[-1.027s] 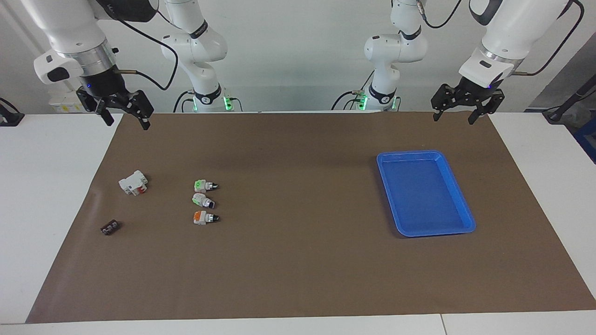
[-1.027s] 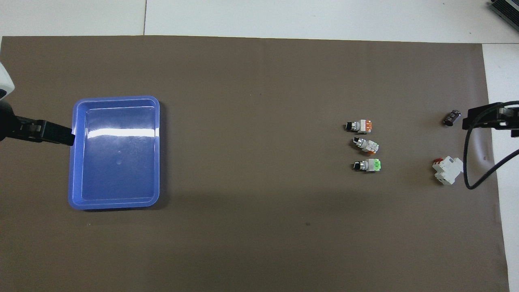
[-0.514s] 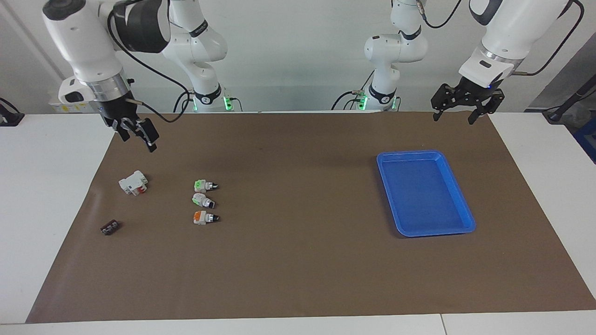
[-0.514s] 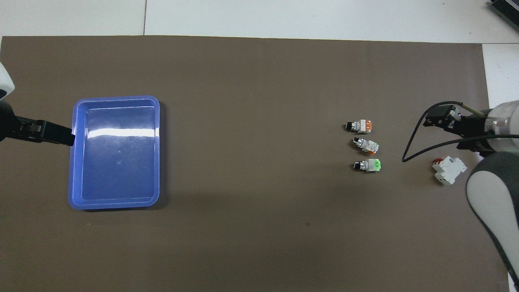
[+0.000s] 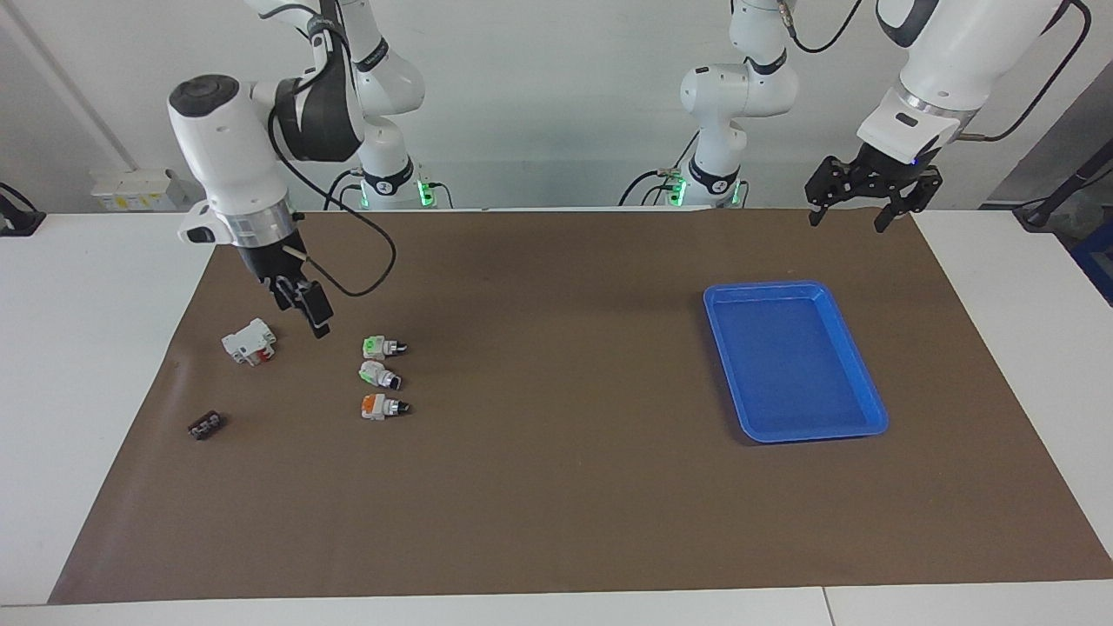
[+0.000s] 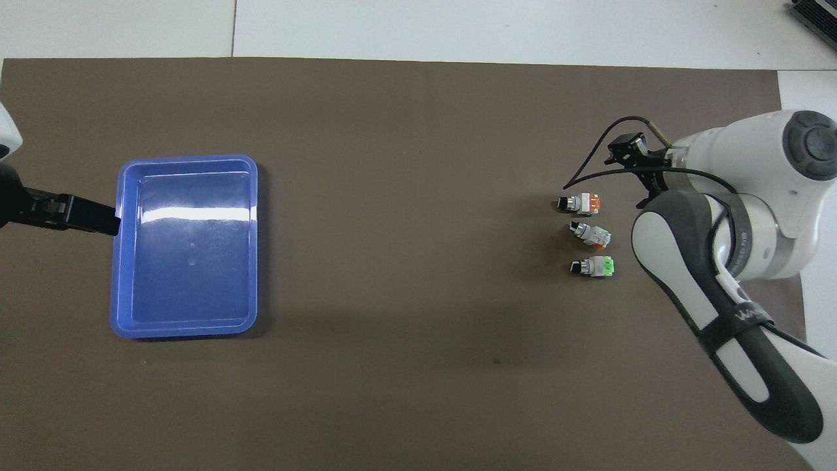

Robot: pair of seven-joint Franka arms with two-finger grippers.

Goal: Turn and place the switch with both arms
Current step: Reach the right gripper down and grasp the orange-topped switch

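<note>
The right claw hung low over the brown mat, between the white-and-red breaker block and the row of three small switches. Its fingers were spread; nothing appeared to be held in it.

From that claw, the switch with the orange end lay a little toward the left arm's end of the table. It was the last of the row, with the two other switches lying between it and the robots' side. Its long axis ran along the table's length, the orange block toward the right arm's end and the black knob pointing toward the blue tray. The right arm was clearly the nearer one, so the first pickup looked to be its job.

The left claw waited high at its own end of the mat, fingers spread and empty, well apart from the switch and near the middle of the tray's outer long side.

The switch looked like hard moulded plastic: a pale boxy body, a blocky orange end and a small rounded knob. The tray was glossy, shallow and rimmed, and the mat was matte and flat. A small dark part lay alone toward the right arm's end.
</note>
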